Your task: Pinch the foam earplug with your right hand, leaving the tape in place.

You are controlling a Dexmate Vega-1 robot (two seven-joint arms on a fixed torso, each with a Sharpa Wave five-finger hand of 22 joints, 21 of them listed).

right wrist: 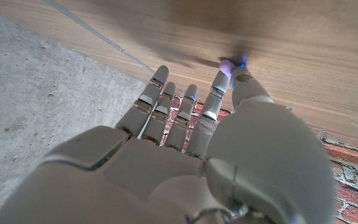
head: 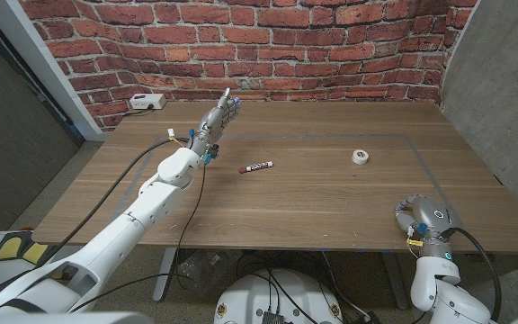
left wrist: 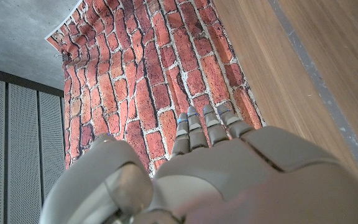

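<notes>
Over on the left, the left hand (head: 221, 112) is raised above the far side of the table (head: 313, 207), fingers stretched out side by side, holding nothing. Next along, a small purple-and-white stick (head: 256, 166) lies on the wood, maybe a marker, too small to tell. Then the tape (head: 360, 157), a little pale roll lying flat, well apart from both hands.

And at the near right edge, the right hand (head: 418, 218)! In its wrist view a lilac nub, the foam earplug (right wrist: 227, 63), sits right between the thumb tip and the neighbouring fingertip, down against the wood. It doesn't look pinched yet, with the other fingers straight alongside. Foam squashes and springs back, so I'd say squeeze gently on its middle, keep the two tips opposed, and lift straight up; the tape is far enough away to be safe.

Containers? I see none to speak of.
</notes>
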